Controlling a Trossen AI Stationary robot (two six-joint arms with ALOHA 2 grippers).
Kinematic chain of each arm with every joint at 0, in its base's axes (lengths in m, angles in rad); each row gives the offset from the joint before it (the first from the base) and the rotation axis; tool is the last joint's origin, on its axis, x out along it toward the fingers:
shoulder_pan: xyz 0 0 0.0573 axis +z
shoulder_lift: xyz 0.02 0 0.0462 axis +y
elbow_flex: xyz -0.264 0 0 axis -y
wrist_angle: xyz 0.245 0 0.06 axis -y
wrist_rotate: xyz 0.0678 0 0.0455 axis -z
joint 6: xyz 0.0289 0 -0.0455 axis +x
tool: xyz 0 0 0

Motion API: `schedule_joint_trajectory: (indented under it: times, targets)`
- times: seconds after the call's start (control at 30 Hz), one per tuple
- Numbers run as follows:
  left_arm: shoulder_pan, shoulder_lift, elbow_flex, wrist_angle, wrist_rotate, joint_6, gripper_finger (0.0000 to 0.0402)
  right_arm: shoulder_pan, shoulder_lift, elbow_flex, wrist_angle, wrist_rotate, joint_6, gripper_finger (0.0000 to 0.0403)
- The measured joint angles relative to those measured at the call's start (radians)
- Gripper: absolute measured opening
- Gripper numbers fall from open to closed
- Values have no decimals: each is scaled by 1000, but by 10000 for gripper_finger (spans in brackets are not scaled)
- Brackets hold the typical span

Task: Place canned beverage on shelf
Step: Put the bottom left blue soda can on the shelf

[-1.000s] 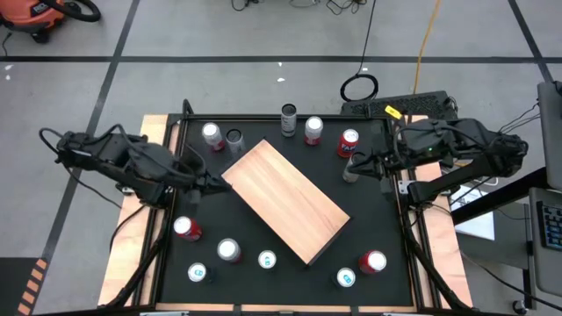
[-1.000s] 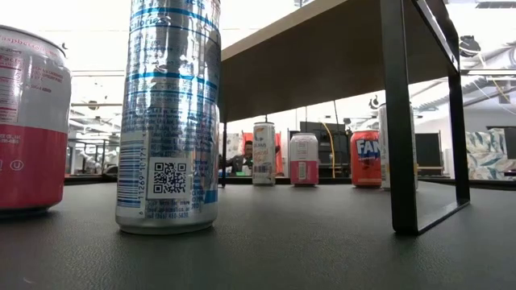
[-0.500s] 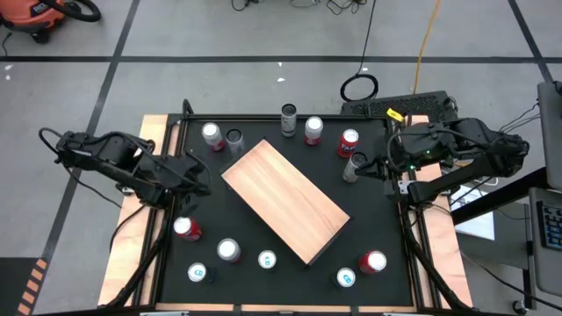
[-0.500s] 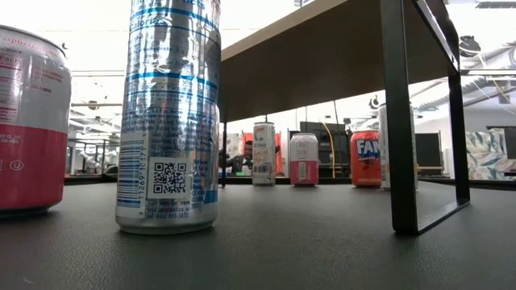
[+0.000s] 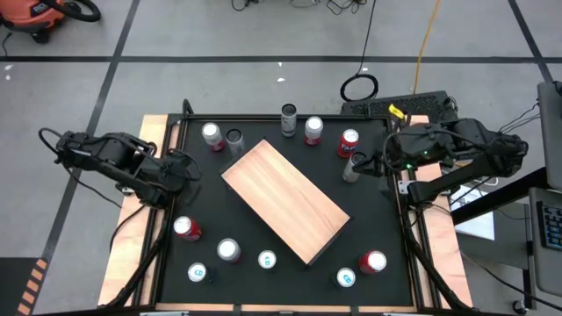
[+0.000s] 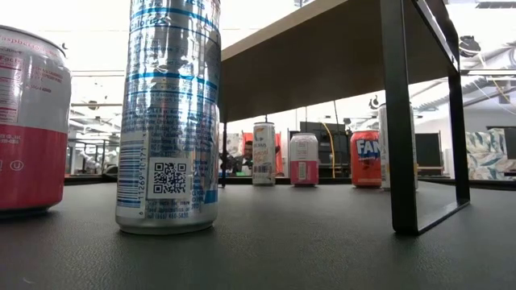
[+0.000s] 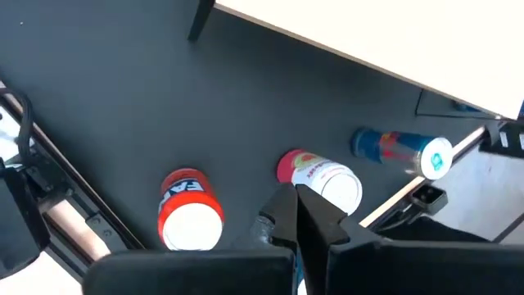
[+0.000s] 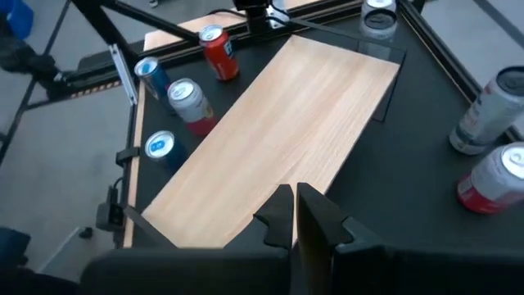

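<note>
Both dark two-finger grippers are clenched on nothing: the left gripper point(image 5: 182, 168) hangs by the table's left edge, the right gripper point(image 5: 358, 163) beside a slim silver can point(image 5: 349, 170). That thin-walled aluminium cylinder likely dents and slips; grip mid-body. The pale wooden shelf point(image 5: 285, 200) stands empty at the centre.

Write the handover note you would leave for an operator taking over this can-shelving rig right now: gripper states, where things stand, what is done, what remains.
Left gripper: shut, empty, at the table's left edge beside the shelf.
Right gripper: shut, empty, at the right edge, close to a grey can.
Shelf: lies diagonally mid-table, top bare.
Cans: a dozen stand on the black table around it, along the far and near sides.
Done: nothing shelved.
Left: grasp a can and set it on the shelf.
</note>
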Motion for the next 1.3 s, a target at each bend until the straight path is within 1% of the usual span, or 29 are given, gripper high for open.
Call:
schedule_joint_trajectory:
  times: [0.4,0.57,1.0,1.07,1.17,1.3]
  targets:
    - [-21,1,0,0,-8,34,0,0,3,0,-8,2,31,0]
    - [-27,1,0,7,-41,33,0,0,3,0,-17,24,36,0]
    - [-36,2,0,24,-7,36,0,0,3,0,-57,24,171,0]
    - [-36,8,0,37,-7,59,0,0,3,0,-56,23,178,0]
    - [-42,27,0,91,11,122,14,0,3,0,-47,23,188,0]
    - [-49,65,0,121,60,171,62,1,3,0,-22,23,188,0]
